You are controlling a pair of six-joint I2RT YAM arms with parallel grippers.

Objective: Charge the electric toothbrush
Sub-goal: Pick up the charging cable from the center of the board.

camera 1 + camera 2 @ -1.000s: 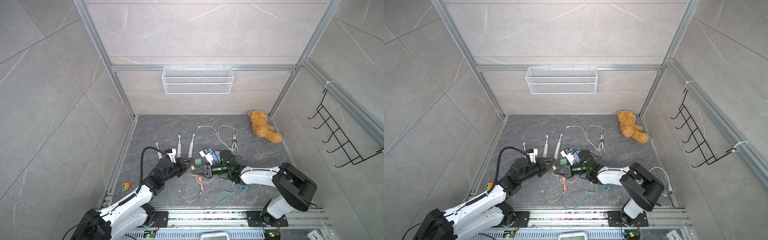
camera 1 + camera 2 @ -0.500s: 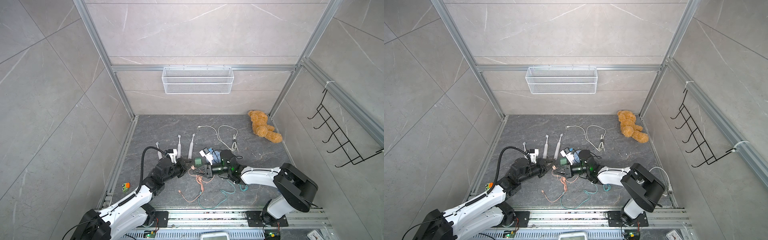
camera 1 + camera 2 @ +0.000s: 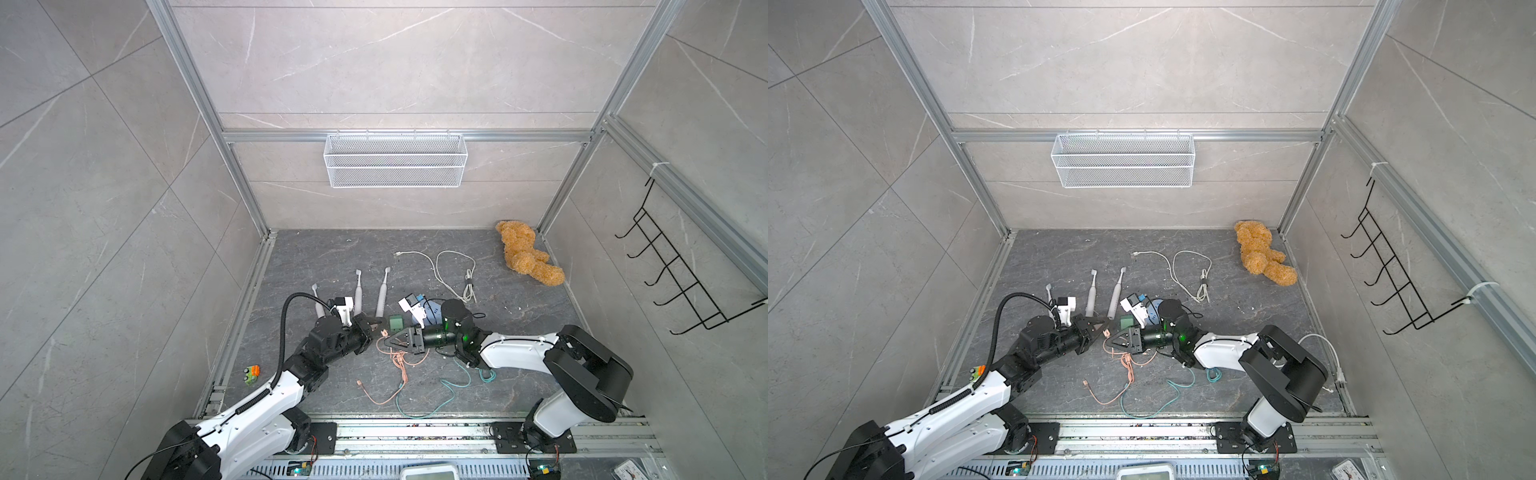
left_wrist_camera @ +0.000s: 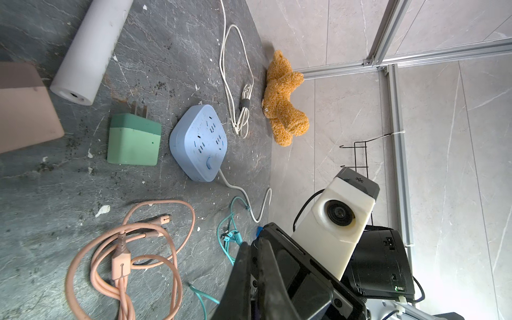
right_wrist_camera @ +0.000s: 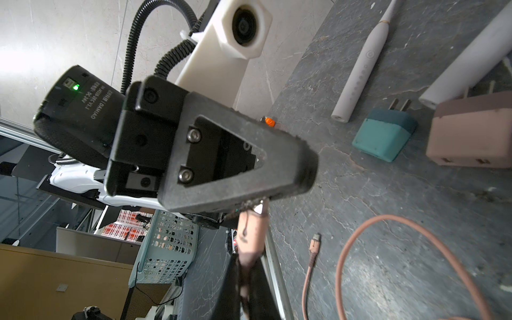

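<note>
Three white electric toothbrushes [image 3: 358, 291] lie side by side on the dark floor, apart from both grippers; one handle's base [image 4: 74, 95] shows close up. My right gripper [image 3: 385, 341] [image 5: 248, 260] is shut on the pink cable's plug [image 5: 250, 232]. The plug's metal end runs in at the edge of my left gripper's fingers [image 5: 277, 166]. My left gripper [image 3: 377, 328] [image 4: 250, 246] faces the right one tip to tip, jaws together. A green adapter [image 3: 396, 321] and a pink adapter [image 5: 471, 133] lie just beyond the tips. The blue power strip [image 4: 198, 141] sits behind them.
Loops of pink cable [image 3: 401, 361] and a teal cable [image 3: 440, 390] lie on the floor toward the front rail. A coiled white cable [image 3: 455, 274] and a teddy bear [image 3: 525, 257] lie at the back right. A wire basket [image 3: 395, 160] hangs on the back wall.
My left gripper's jaws have closed at the pink plug's end. Both arms have stayed almost where they were, and the right gripper has kept its hold.
</note>
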